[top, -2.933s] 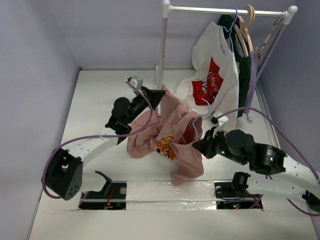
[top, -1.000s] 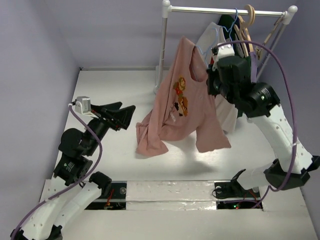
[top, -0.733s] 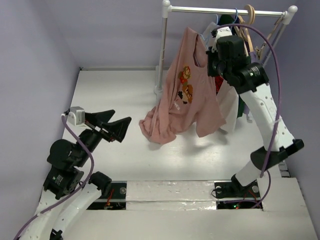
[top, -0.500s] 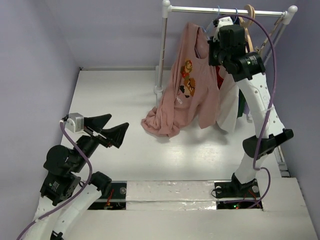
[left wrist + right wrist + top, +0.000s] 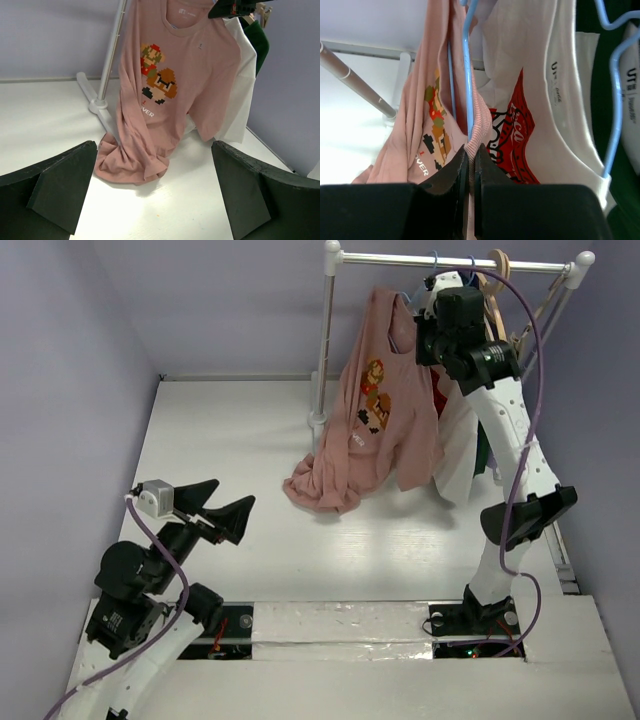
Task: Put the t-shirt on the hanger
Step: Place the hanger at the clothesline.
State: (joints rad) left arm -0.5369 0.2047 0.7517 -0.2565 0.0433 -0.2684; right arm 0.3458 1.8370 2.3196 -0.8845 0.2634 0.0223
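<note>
The right gripper (image 5: 471,150), raised up beside the rail (image 5: 400,258), is pinched narrow on the ribbed collar of the pink t-shirt (image 5: 385,430). The hanger (image 5: 468,75) rises straight above that pinch as a thin blue wire inside the neck opening. From this gripper the t-shirt drapes downward, its lower end bunched on the surface (image 5: 230,430) well below, with a white t-shirt (image 5: 540,100) just to the gripper's right. The left gripper (image 5: 222,502) stands spread wide and holds nothing, the t-shirt well ahead of it and apart.
</note>
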